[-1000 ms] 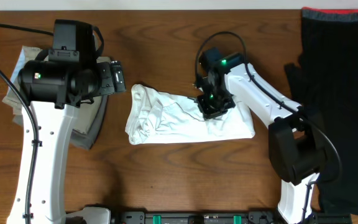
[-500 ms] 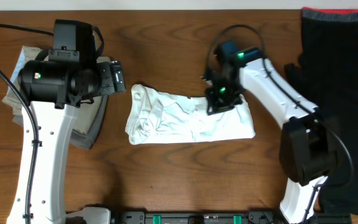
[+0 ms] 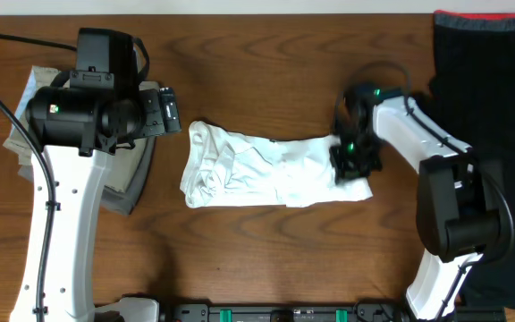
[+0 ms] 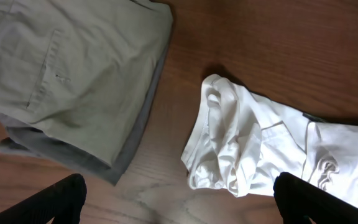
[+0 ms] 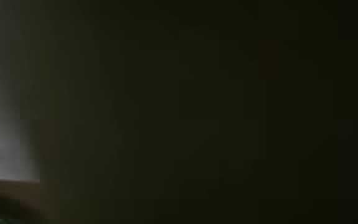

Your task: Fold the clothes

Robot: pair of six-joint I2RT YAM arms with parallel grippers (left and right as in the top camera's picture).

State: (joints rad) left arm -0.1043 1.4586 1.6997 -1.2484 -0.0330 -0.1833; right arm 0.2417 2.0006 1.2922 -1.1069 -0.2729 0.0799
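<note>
Dark brown wood makes up the counter (image 3: 257, 63), and from overhead the white T-shirt (image 3: 257, 170) lies at its middle as a long, crumpled band running left to right. Its left end is bunched into soft rolls, but the lower edge runs fairly straight. The right pincer (image 3: 354, 161) sits down on the band's right end, touching the cloth; from up here I cannot tell whether it is pinching the fabric or only pressing on it. The left pincer (image 3: 163, 111) hangs apart from the shirt, above the khaki trousers (image 3: 18, 134) at the left side. A black garment (image 3: 490, 107) with a red band lies at the far right

From the left wrist, two dark fingertips (image 4: 55, 202) show at the bottom corners, spread wide with nothing between them. The trousers lie folded to the left and the shirt's rumpled end just beside them, a strip of bare wood between

From the right wrist, nearly everything is black, so that pincer's grip stays unknown

By my reckoning the folding has hardly begun: the shirt wants flattening, its sleeves turned in, then doubling into a neat packet
</note>
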